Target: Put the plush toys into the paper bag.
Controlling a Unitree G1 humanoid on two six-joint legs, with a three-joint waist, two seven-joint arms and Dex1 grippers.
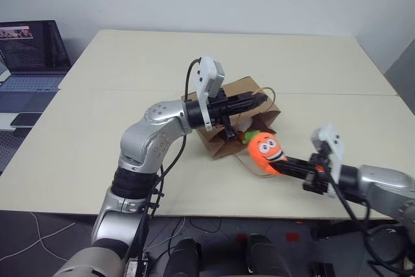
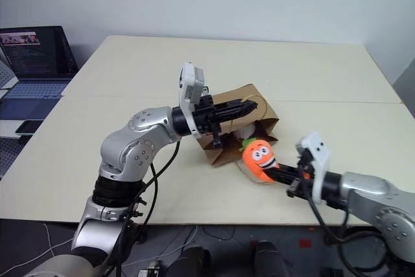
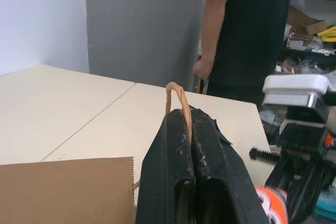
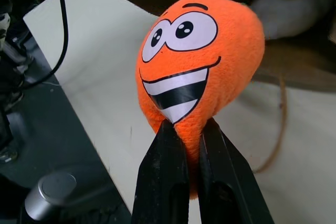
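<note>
right gripper [image 4: 186, 129] pinching only carrot [image 4: 202, 61] tip; left gripper [image 3: 190, 145] clamping bag handle [image 3: 177, 100]; risks slipping short of paper bag [image 1: 227, 141].

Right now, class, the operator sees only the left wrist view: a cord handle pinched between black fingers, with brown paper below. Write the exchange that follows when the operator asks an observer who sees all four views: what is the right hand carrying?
Observer: The right hand is shut on the orange carrot toy, pinching its narrow lower end.
Operator: Is the carrot in the bag yet?
Observer: No. It is just outside the open mouth of the paper bag.
Operator: And the other toy?
Observer: The white egg toy already lies inside the bag, behind the carrot.
</note>
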